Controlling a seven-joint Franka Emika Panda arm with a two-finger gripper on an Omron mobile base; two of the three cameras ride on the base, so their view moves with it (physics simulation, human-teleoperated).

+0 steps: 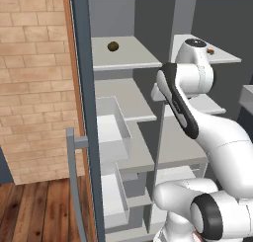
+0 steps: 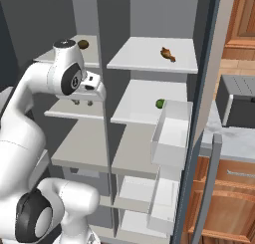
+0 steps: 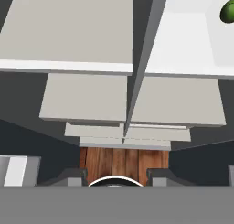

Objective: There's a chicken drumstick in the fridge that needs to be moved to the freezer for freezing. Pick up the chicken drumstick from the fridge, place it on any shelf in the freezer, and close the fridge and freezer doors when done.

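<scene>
Meanwhile chicken drumstick [image 2: 168, 54] above, beyond gripper [image 2: 82, 102]

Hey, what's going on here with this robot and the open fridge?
The robot arm's gripper hangs in front of the open freezer, pointing down past its shelves, with nothing between its jaws. The chicken drumstick it has to move lies untouched on the top shelf of the fridge. A dark brown lump sits on the freezer's top shelf, a green ball one shelf below the drumstick. Both doors stand open.
</scene>
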